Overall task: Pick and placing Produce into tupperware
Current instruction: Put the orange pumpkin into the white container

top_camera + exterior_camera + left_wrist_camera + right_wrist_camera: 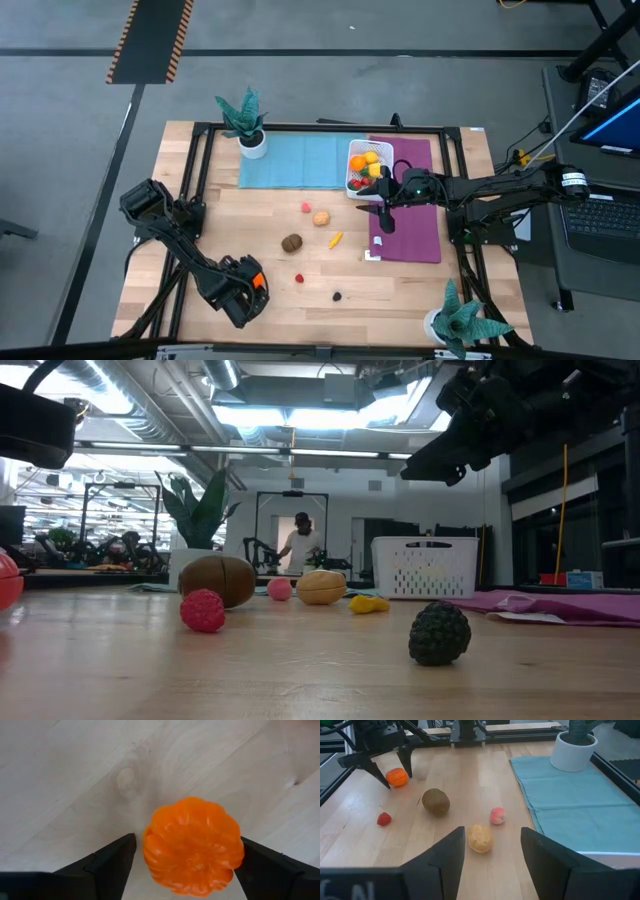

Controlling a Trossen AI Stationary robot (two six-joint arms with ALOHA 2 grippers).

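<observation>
Loose pieces on the wooden table (200,330): brown kiwi (291,242), tan walnut-like piece (321,217), pink piece (306,207), yellow piece (336,239), red berry (298,278), dark berry (337,296). None lies between the left gripper (182,857) and the orange pumpkin (193,853); the table around the pumpkin is bare wood.

Left gripper sits low at the table's near-left corner. Its fingers (107,862) straddle the pumpkin, 1 on each side. Jaws partly open; the far finger looks close to the pumpkin's edge, the other shows a thin gap. It is not gripped yet. Pumpkin rests on the table.

Right gripper (492,847) hovers above the purple mat (410,235), just beside the container (368,168); jaws apart, nothing between them.

Container: white, at the seam of the blue mat (290,160) and purple mat. Holds orange, yellow, red and green pieces.

2 potted plants: 1 at the far-left (246,122), 1 at the near-right (458,318). Grey floor around; a desk with a keyboard (600,215) to the right. Low view shows a person (300,543) far back in the room.
</observation>
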